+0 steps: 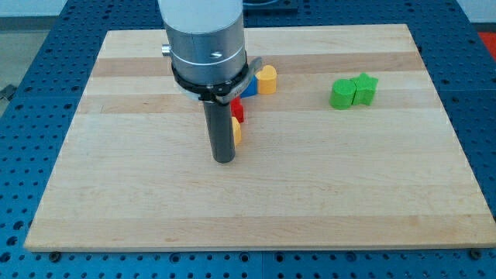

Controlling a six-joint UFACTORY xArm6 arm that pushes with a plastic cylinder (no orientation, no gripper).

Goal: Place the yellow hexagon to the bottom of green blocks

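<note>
My tip (pixel 224 160) rests on the wooden board (pixel 256 209) left of centre. A yellow block (pixel 237 130), mostly hidden behind the rod, touches the rod's right side just above the tip; its shape cannot be made out. Two green blocks (pixel 353 91) sit side by side at the view's upper right, far to the right of the tip: a rounded one (pixel 342 94) and a star-like one (pixel 365 88).
A red block (pixel 238 108) sits just above the yellow one, partly hidden by the arm. A blue block (pixel 249 85) and a second yellow, heart-like block (pixel 266 79) lie above that, near the arm's body.
</note>
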